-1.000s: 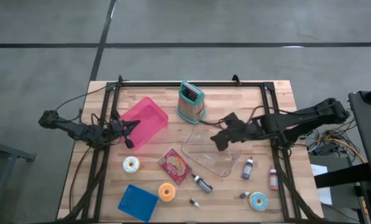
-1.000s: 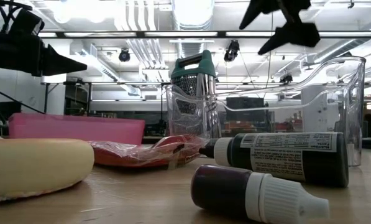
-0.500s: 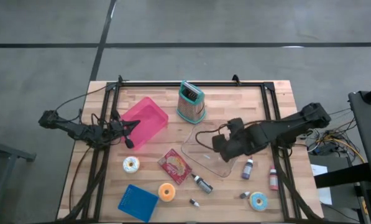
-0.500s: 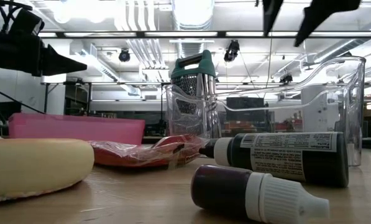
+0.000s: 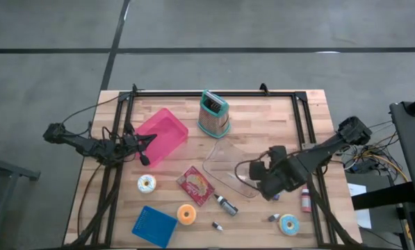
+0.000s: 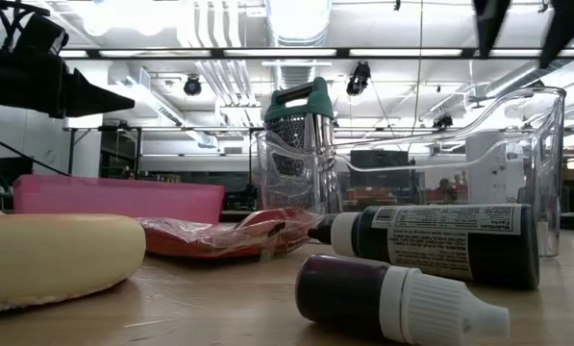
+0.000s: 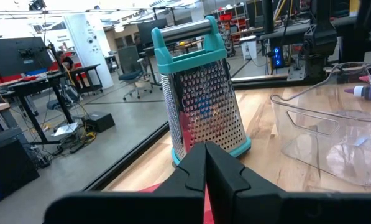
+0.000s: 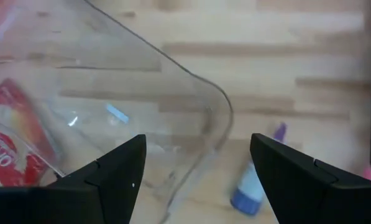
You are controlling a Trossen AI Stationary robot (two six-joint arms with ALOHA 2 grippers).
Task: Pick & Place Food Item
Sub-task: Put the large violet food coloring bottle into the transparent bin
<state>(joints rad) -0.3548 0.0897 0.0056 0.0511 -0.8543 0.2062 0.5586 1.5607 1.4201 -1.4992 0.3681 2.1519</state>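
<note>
My right gripper (image 5: 261, 186) hangs open and empty above the near right corner of the clear plastic bin (image 5: 233, 167). Its wrist view looks down past the open fingers (image 8: 197, 171) at the bin's rounded corner (image 8: 217, 106), a purple bottle (image 8: 252, 183) and the red snack packet (image 8: 8, 140). The red packet (image 5: 196, 184) lies flat on the table left of the bin. A white sprinkled donut (image 5: 147, 183), an orange donut (image 5: 187, 214) and a blue-iced donut (image 5: 288, 223) lie on the table. My left gripper (image 5: 146, 150) waits shut above the pink bin (image 5: 162, 135).
A teal-handled grater (image 5: 213, 113) stands at the far middle. A dark bottle (image 5: 226, 203), a pink bottle (image 5: 306, 199) and small vials (image 5: 216, 226) lie near the front. A blue square lid (image 5: 154, 226) lies at the front left. Black rails (image 5: 214, 94) frame the table.
My right gripper has travelled toward the table's near edge and a little to the right, from over the bin's far side to over its near right corner. In the low view it has gone right and upward. Nothing on the table has moved.
</note>
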